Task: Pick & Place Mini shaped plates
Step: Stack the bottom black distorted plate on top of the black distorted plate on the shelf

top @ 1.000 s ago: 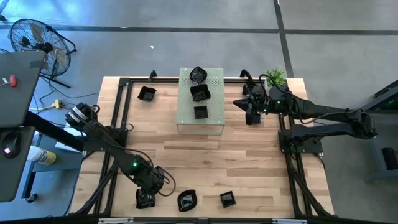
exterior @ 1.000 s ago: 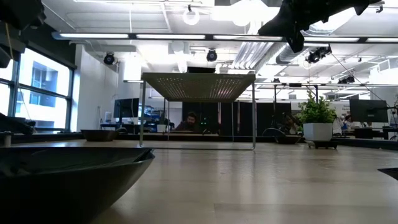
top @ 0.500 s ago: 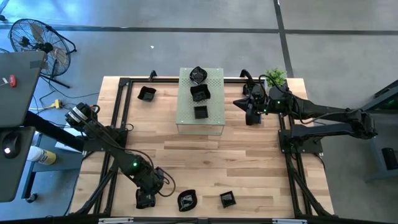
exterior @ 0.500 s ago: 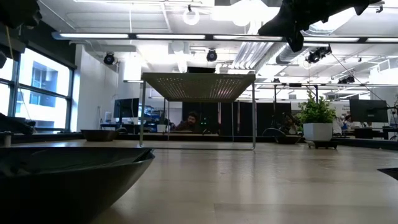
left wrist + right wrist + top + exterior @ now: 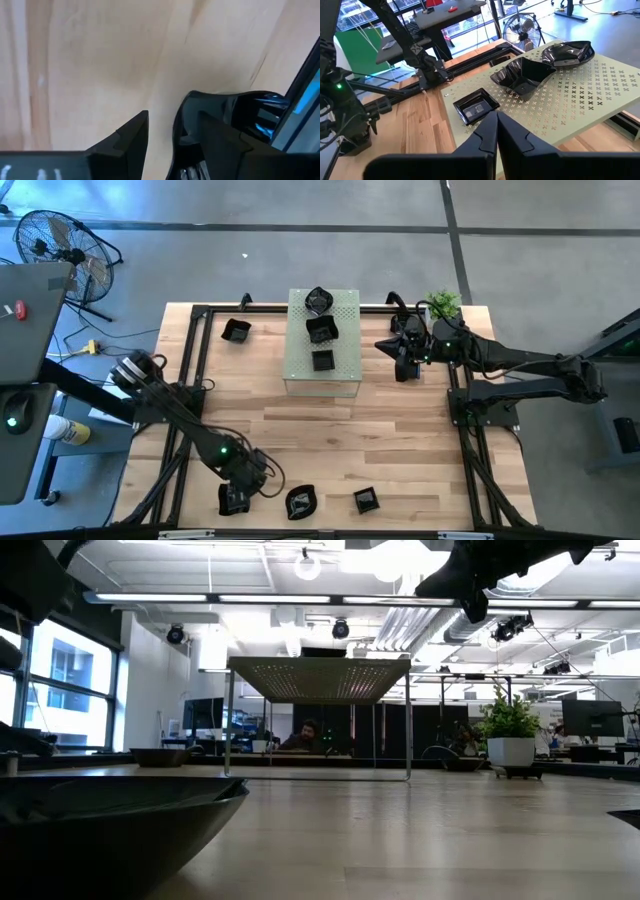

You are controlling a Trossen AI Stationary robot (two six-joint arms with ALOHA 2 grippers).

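Note:
Several mini shaped plates, small and glossy black, are spread about. Three lie on the pale green perforated box point(image 5: 322, 380): a wavy one point(image 5: 568, 52), a folded-edged one point(image 5: 522, 77) and a square one point(image 5: 475, 107). Others rest on the wood: one at the far left point(image 5: 236, 330) and two near the front edge point(image 5: 300, 500) point(image 5: 366, 500). My left gripper point(image 5: 233, 500) points down, open, over one more plate point(image 5: 230, 107) at the near left. One finger point(image 5: 131, 134) stands outside that plate's rim, the other point(image 5: 220, 145) over its hollow. My right gripper point(image 5: 405, 348) hangs shut, raised to the right of the box. My left gripper comes at the plate from above with its fingers on either side of the rim point(image 5: 181, 120). I cannot tell whether either finger touches it.
A black metal frame point(image 5: 195, 360) runs along the table's left, far and right sides. A small potted plant point(image 5: 444, 304) stands at the far right corner. Bare wood point(image 5: 330, 440) lies between the box and the front plates. A fan point(image 5: 60, 242) and a desk stand off the table's left.

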